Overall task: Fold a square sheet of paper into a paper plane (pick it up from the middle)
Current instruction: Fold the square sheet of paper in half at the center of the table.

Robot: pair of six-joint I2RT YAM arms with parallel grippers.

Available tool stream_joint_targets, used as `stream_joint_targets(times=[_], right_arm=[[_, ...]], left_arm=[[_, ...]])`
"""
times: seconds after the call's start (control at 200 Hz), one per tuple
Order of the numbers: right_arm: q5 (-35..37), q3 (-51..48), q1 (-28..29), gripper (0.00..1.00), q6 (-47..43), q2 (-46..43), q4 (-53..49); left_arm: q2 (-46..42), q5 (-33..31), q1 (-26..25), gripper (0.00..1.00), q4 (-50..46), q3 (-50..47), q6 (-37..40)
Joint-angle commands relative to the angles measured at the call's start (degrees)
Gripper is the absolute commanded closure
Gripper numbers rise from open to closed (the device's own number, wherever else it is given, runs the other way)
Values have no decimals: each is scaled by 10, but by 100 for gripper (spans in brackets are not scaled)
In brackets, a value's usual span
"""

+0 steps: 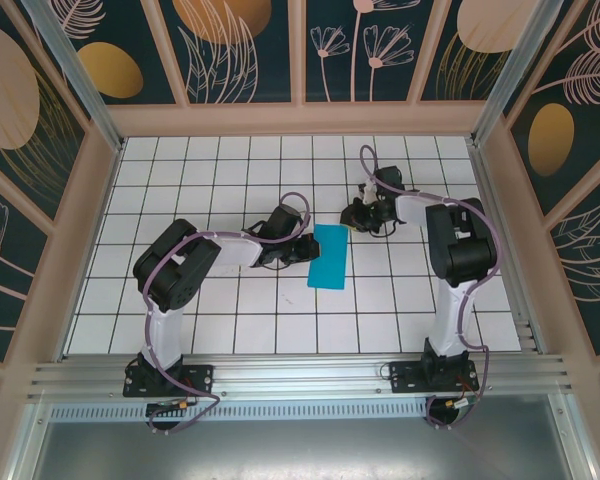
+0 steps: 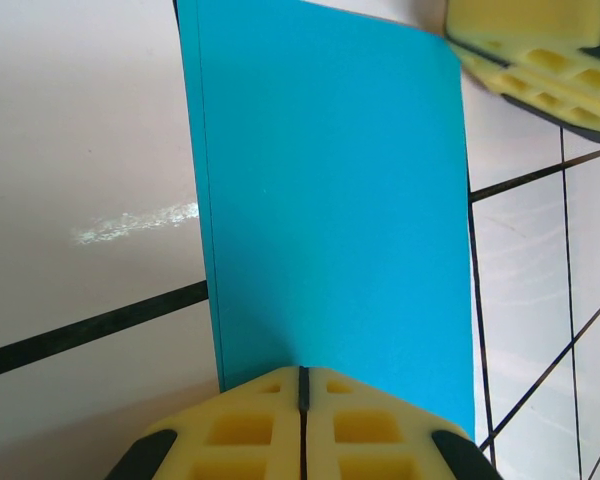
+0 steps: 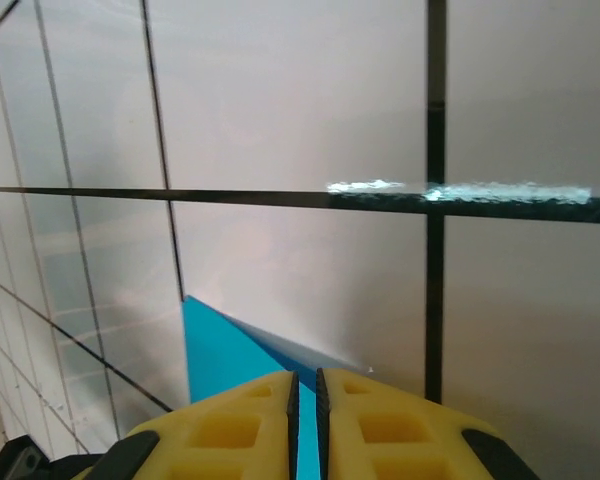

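The paper is plain bright cyan-blue, unmarked. The table is glossy white, ruled into squares by thin black lines. The pads are pale yellow on black. The arms are black and white, with lilac cables. The walls are dark teal with peach and gold leaves, flowers and ovals, in a pale pink frame.

The square sheet of paper is plain bright cyan-blue, doubled into a narrow rectangle and lying flat on the desk. Its near edge is pinched in the left jaws and it stretches away from them. Its far corner is at the part-open right jaws.
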Motion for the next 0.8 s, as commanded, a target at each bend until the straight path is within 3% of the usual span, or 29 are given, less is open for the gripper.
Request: stream_joint_targets(times=[0.0, 0.47, 0.796], right_arm=[[-26, 5, -4, 83, -5, -36, -3], [-7, -37, -13, 84, 23, 27, 48], [-50, -55, -17, 83, 14, -54, 36]], left_arm=[[44, -20, -7, 91, -77, -28, 12], [41, -17, -7, 91, -82, -28, 13], [38, -21, -7, 91, -91, -12, 18]])
